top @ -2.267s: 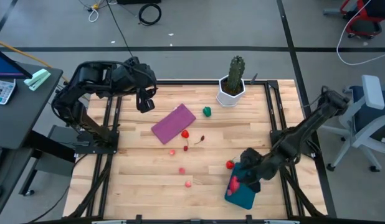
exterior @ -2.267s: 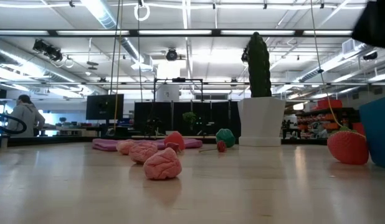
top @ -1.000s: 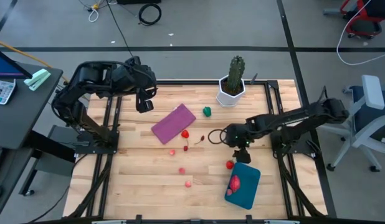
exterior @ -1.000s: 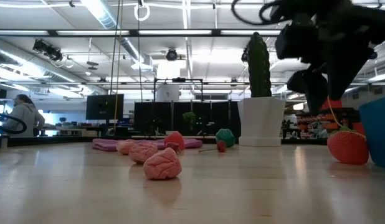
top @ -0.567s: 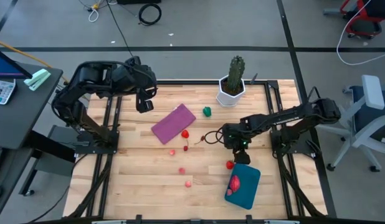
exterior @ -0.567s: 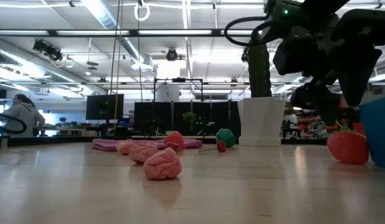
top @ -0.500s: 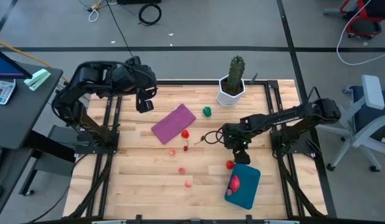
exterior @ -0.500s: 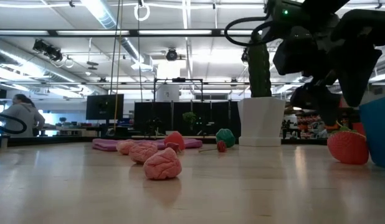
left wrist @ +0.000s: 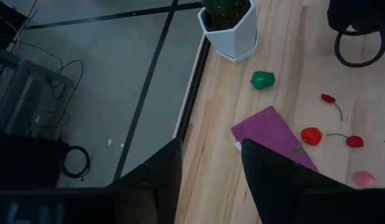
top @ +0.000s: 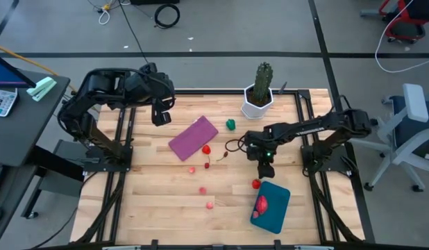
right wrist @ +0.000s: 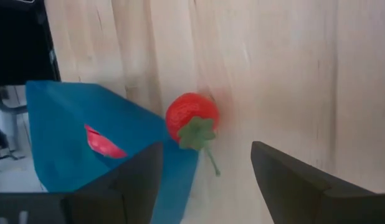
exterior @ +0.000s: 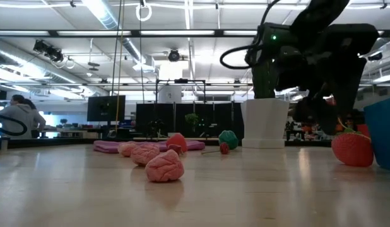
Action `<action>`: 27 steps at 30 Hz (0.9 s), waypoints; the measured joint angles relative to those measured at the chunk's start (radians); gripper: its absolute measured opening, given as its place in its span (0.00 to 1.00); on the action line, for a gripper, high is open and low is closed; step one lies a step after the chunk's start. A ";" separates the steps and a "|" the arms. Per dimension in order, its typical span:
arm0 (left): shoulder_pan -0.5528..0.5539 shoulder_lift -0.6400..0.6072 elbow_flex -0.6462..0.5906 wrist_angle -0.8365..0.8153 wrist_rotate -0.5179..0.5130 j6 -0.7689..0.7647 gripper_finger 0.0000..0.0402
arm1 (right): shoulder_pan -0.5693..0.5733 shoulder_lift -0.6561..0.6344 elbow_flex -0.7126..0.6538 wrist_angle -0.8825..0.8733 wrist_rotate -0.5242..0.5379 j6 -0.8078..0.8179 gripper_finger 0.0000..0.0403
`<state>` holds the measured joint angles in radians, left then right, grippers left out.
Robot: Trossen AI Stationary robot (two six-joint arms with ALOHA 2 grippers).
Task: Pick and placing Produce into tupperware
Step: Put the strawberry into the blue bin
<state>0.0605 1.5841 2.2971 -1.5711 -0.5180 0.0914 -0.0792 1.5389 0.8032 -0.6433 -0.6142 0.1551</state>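
1. Nearest, the teal tupperware (top: 271,207) sits at the table's near right, 2 pieces inside.
2. Just beyond, a strawberry (top: 256,184) touches its corner.
3. Above it hovers the right gripper (top: 264,170), fingers apart.
4. Farthest left, the left gripper (top: 160,115) waits, fingers apart.

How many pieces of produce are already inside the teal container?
1. Two pieces, a red one and a smaller pink one, lie inside the teal container, toward its left side in the high view. A strawberry sits just outside it on the table; only those two show inside.

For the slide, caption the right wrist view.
Open right gripper hovers over a red strawberry lying on the wooden table against the teal tupperware, which already holds two pieces.
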 joint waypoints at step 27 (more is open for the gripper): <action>0.000 0.001 0.000 0.000 0.000 0.001 0.43 | 0.001 0.079 0.000 -0.003 -0.023 -0.060 0.31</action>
<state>0.0607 1.5848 2.2971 -1.5711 -0.5182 0.0921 -0.0784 1.6180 0.8032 -0.6468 -0.6369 0.0955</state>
